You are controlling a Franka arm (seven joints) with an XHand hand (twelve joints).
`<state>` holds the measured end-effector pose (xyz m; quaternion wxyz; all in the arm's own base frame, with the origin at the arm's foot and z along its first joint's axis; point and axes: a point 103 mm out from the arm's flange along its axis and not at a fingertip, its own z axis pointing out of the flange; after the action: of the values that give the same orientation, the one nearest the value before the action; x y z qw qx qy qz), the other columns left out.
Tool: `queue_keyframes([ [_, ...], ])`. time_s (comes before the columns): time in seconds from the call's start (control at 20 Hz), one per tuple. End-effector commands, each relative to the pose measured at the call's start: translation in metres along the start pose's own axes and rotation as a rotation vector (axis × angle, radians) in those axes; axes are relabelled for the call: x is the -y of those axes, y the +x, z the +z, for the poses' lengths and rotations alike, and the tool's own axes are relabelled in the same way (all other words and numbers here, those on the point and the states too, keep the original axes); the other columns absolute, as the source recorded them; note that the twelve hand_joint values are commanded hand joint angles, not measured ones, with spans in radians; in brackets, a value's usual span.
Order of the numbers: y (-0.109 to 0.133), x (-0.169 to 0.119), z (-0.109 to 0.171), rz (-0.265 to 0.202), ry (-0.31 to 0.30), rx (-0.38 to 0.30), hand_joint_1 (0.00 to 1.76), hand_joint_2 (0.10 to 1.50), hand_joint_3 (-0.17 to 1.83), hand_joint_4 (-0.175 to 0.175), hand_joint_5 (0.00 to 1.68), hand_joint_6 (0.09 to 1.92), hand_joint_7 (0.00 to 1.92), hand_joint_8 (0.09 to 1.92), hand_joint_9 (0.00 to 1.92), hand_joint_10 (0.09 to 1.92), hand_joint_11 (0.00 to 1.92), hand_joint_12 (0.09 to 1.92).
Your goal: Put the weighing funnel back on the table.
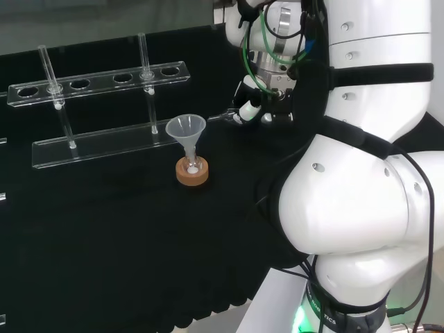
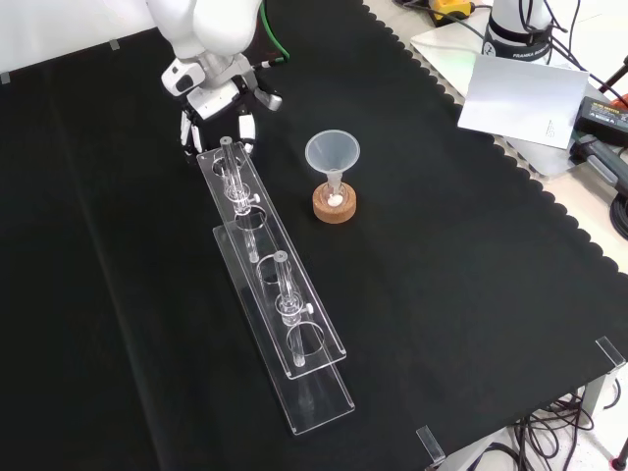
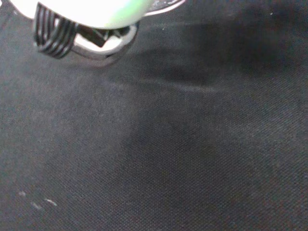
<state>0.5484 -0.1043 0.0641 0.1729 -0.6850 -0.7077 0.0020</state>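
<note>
The black and white robot hand (image 2: 210,94) hangs low over the black bench cloth (image 2: 471,294), just beyond the far end of the clear plastic tube rack (image 2: 294,334) in the front view. In the wrist view its fingers (image 3: 53,33) curl onto the small clear weighing funnel (image 3: 117,44). Whether the piece touches the cloth cannot be determined.

Cloth (image 2: 451,294) blk; cork ring (image 2: 335,207) tan; funnel (image 2: 332,153) & rack (image 2: 319,397) clr; arm (image 1: 361,208) wht; hand (image 2: 213,98) blk/wht.
</note>
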Motion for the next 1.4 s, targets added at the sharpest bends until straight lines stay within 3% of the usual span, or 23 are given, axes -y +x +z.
queue_keyframes([
  [0.05,0.003,-0.003,0.003,-0.006,0.013,0.022,1.15,0.62,0.59,0.175,1.56,0.09,0.75,0.61,1.16,0.09,0.88,0.97],
  [1.4,-0.008,-0.006,0.006,0.027,0.024,0.030,1.15,0.63,0.58,0.175,1.56,0.09,0.73,0.63,1.16,0.09,0.88,0.98],
])
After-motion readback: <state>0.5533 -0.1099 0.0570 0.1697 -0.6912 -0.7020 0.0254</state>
